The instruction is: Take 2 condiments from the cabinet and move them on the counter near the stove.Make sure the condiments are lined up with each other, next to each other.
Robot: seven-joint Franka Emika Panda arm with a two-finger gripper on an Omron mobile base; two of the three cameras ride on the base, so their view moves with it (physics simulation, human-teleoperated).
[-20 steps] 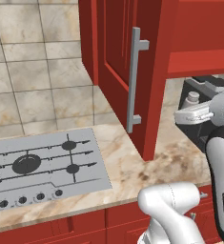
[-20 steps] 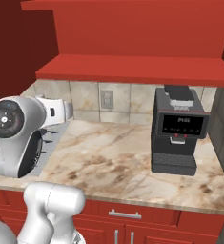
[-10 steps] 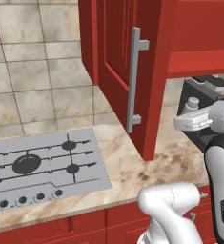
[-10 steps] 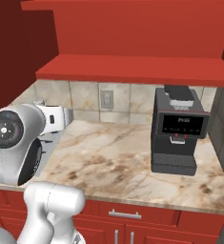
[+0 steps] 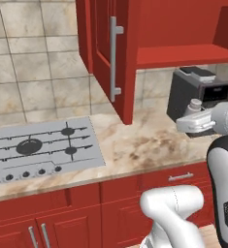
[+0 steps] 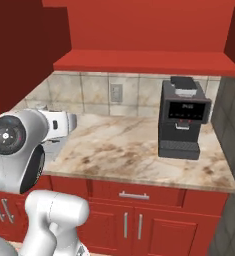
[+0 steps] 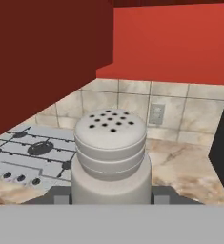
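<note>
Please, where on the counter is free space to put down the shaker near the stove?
The counter is bare between the stove and the coffee machine, under the open cabinet door. The gripper holds the shaker. The coffee machine crowds the far right.

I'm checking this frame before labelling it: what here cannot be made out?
- Gripper fingertips: hand view, hidden behind the shaker and the bottom band.
- Shaker base: hand view, cut off at the bottom.
- Stove knob settings: left base view, too small.
- Cabinet upper interior: both base views, cut by the top edge.
</note>
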